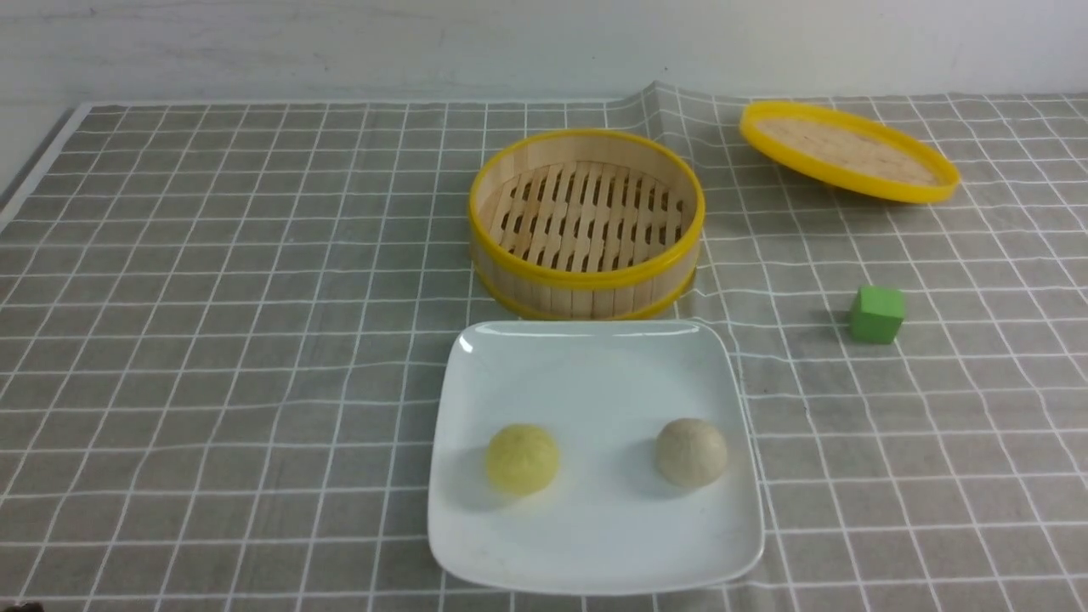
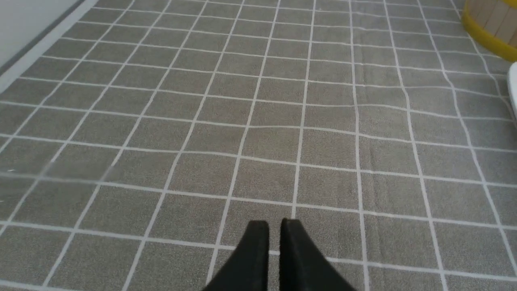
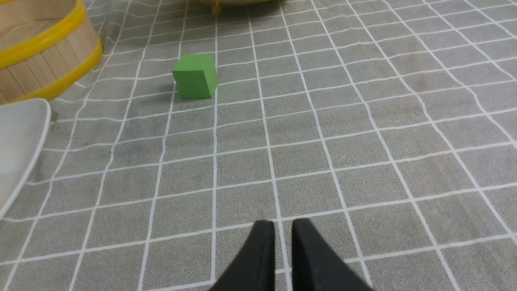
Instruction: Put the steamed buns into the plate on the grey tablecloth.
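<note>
The white square plate (image 1: pixel 595 374) lies on the grey tablecloth (image 1: pixel 212 340) at the near middle. The pale yellow bun (image 1: pixel 521 459) sits on its left part, and the beige-grey bun (image 1: pixel 690 451) on its right part. Neither arm shows in the front view. My left gripper (image 2: pixel 274 224) is shut and empty over bare cloth, with the plate's edge (image 2: pixel 513 87) far off to its side. My right gripper (image 3: pixel 282 224) is part open and empty over bare cloth; the plate's corner (image 3: pixel 20 137) shows in its view.
The empty bamboo steamer basket (image 1: pixel 586 225) stands just behind the plate; it also shows in the right wrist view (image 3: pixel 40 48). Its yellow-rimmed lid (image 1: pixel 848 151) lies tilted at the back right. A green cube (image 1: pixel 877 314) sits right of the plate, also in the right wrist view (image 3: pixel 196 76).
</note>
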